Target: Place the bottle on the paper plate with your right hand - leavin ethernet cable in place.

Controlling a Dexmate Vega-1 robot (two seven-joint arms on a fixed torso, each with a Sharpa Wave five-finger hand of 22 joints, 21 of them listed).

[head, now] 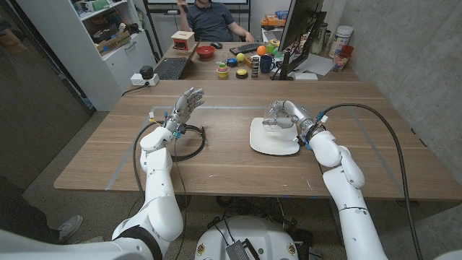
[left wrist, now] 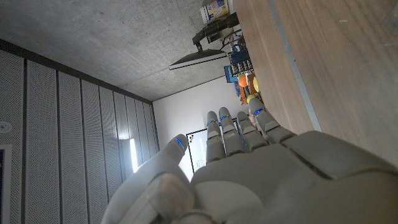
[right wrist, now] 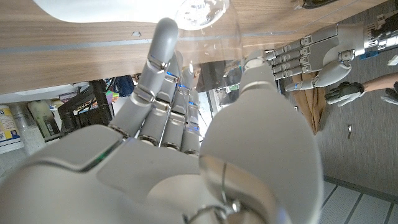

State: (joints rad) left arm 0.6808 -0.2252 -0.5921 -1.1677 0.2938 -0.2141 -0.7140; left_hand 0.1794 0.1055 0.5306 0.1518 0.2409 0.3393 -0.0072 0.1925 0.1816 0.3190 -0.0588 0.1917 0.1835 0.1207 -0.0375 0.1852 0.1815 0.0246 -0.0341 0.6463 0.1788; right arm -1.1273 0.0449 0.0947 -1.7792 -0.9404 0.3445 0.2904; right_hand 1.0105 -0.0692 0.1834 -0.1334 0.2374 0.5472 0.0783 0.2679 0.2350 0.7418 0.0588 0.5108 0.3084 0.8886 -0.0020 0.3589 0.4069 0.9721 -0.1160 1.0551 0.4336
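You are holding the clear bottle [head: 276,113] in your right hand [head: 289,115], fingers wrapped around it, over the paper plate [head: 274,141]. Setting down and releasing are remaining; whether it is touching the plate, I cannot tell.

Both arms are glossy white, rounded shells with dark seams at the joints. The left hand [head: 184,103] and right hand [head: 286,113] are pale grey with small blue marks on the fingers [left wrist: 219,132]. A black cable [head: 375,126] loops from the right wrist.
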